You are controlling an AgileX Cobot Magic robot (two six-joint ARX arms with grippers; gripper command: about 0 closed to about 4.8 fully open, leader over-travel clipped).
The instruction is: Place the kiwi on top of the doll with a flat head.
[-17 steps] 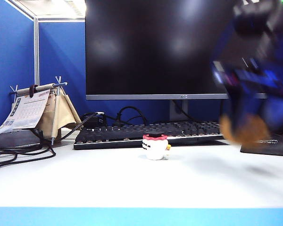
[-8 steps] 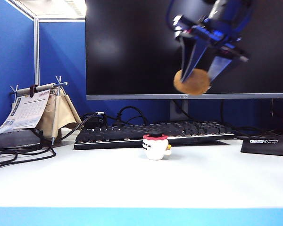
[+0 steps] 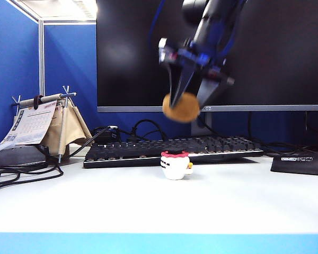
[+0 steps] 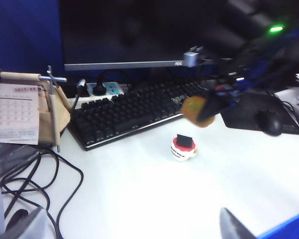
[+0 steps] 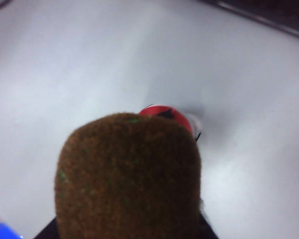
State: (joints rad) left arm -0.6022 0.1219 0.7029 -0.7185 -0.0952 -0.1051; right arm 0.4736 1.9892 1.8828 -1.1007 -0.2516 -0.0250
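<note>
Kiwi [image 3: 181, 107] held in the air above the doll [image 3: 175, 165], a shade to its right.
Right fingers [image 3: 189, 103] grip the fuzzy brown kiwi, pointing down; the red-rimmed white doll stands on the desk [image 3: 148, 206] below. Left fingers [image 4: 134, 225], spread open, wait at the near left, farther from the doll.

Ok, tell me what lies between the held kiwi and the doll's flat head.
Nothing: the exterior view shows only open air between the kiwi, held in the right end effector, and the doll below.
</note>
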